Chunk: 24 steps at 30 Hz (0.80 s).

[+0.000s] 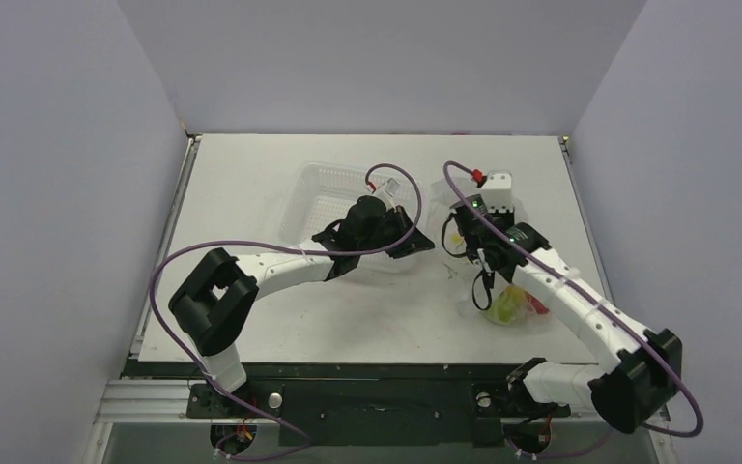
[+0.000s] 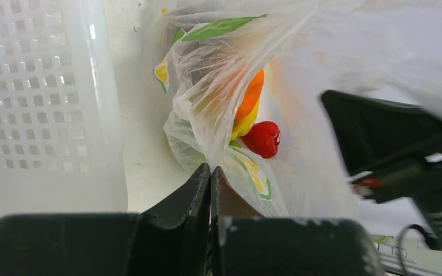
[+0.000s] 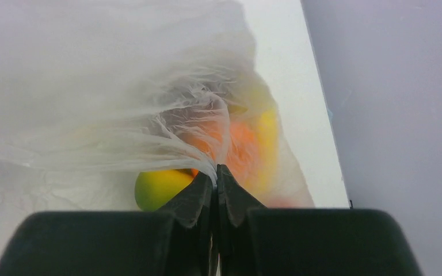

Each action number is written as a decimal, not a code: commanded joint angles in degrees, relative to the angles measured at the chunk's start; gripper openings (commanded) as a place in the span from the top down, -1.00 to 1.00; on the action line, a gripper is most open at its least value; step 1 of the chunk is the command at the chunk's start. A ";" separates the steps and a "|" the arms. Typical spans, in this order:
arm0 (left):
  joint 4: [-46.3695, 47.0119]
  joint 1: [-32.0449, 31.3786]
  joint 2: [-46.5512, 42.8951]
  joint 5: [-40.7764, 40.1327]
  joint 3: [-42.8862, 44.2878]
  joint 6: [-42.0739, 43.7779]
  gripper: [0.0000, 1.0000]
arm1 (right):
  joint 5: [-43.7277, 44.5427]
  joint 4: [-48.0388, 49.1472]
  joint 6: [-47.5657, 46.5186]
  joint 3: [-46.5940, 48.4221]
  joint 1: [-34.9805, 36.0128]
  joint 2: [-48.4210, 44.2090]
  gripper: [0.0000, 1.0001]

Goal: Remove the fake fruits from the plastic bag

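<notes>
The clear plastic bag [image 1: 470,302] lies at the right of the table with fake fruits [image 1: 508,304] inside. My left gripper [image 1: 425,242] is shut on a bunched fold of the bag [image 2: 230,75]; beyond its tips [image 2: 210,168] I see an orange fruit [image 2: 252,92], a yellow one [image 2: 243,125] and a small red fruit [image 2: 263,139]. My right gripper [image 1: 481,280] is shut on another fold of the bag [image 3: 121,115]. Past its tips [image 3: 215,171] lie a green-yellow fruit [image 3: 160,187] and, blurred through the film, an orange fruit [image 3: 242,144]. Banana and grapes do not show.
The white perforated basket [image 1: 328,193] stands behind my left arm and fills the left of the left wrist view [image 2: 34,103]. The right arm's dark body [image 2: 391,144] is close on the right there. The table's right edge [image 3: 322,115] and the wall are near the bag.
</notes>
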 commanded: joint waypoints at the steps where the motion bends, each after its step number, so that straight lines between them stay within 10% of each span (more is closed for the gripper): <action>1: -1.02 0.05 -2.58 -0.77 -0.39 2.11 1.00 | -2.23 4.95 -3.11 1.04 -4.32 -12.36 1.00; 9: -2.67 0.64 -4.29 -1.98 -3.18 4.65 1.00 | -39.44 4.68 -1.40 8.65 -24.48 -18.74 1.00; 24: -5.49 0.19 -0.45 1.49 2.89 6.73 1.00 | -29.48 -9.97 -2.57 44.36 -29.20 -0.96 1.00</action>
